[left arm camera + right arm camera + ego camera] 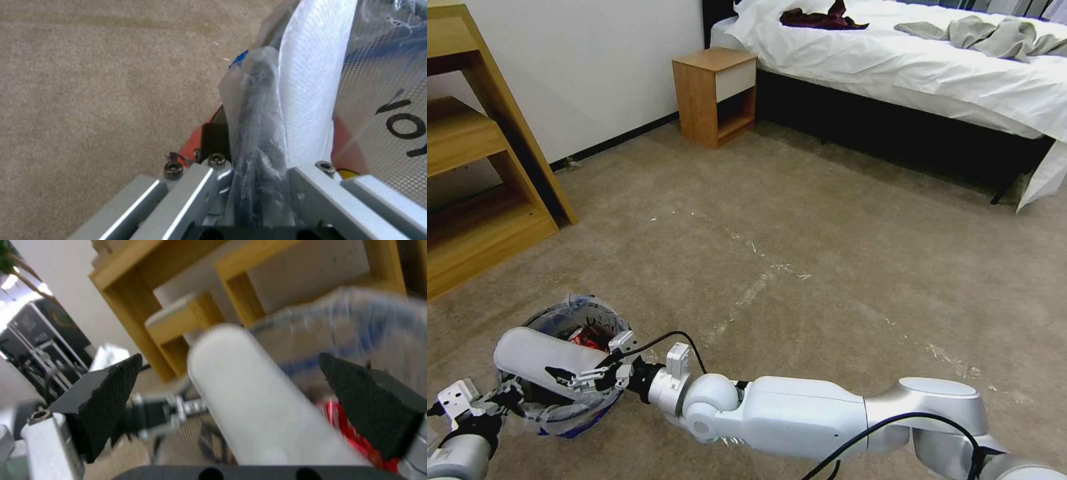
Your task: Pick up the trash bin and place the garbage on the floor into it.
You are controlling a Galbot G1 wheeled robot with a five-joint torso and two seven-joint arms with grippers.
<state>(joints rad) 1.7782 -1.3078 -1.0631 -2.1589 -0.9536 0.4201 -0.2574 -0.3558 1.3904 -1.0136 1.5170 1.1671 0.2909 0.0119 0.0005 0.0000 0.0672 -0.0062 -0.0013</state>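
Observation:
The mesh trash bin [602,313], lined with a crinkled clear bag, is at the lower left of the head view. My left gripper [502,399] is shut on its near rim; in the left wrist view the left gripper [262,160] pinches the bag-wrapped rim, and the bin's mesh wall [195,143] shows beside it. A white insole [537,360] lies across the bin's mouth. My right gripper [602,363] is open at the insole's end. In the right wrist view its dark fingertips [111,386] stand wide of the insole [249,406]. Red garbage [586,339] lies inside the bin.
The beige carpet floor [840,267] stretches ahead, crossed by shiny tape lines [747,293]. A wooden shelf unit [474,167] stands at the left, a small wooden nightstand [715,93] by the wall, and a white bed [927,67] at the back right.

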